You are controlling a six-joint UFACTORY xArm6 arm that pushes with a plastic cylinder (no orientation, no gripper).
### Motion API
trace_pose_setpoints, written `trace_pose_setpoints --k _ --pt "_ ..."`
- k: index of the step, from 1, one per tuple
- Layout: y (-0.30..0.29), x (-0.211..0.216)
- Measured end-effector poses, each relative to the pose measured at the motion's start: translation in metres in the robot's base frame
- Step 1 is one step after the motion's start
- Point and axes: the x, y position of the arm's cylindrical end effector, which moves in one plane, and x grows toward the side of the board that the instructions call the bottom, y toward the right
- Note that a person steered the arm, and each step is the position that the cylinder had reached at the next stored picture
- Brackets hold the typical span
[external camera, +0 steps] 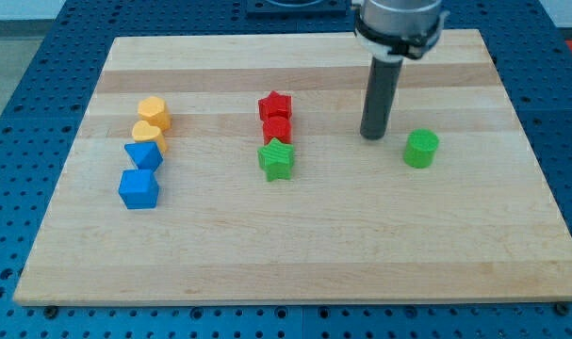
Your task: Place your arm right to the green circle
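Observation:
The green circle (420,149) is a short green cylinder on the right part of the wooden board (295,254). My tip (372,136) rests on the board just to the view's left of it and slightly higher, with a small gap between them. The dark rod rises from the tip to the arm's mount at the view's top.
A green star (276,160) sits at mid-board below a red block (277,130) and a red star (274,105). At the view's left stand two yellow blocks (154,113) (148,135) above two blue blocks (143,155) (138,188).

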Motion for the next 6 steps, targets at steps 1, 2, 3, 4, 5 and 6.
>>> trace_pose_setpoints --k 1,2,3,4,5,6 --pt "0.027 -0.009" --pt "0.060 -0.009" --pt "0.080 0.011" --pt "0.093 0.042" --pt "0.099 0.083" --pt "0.099 0.075"
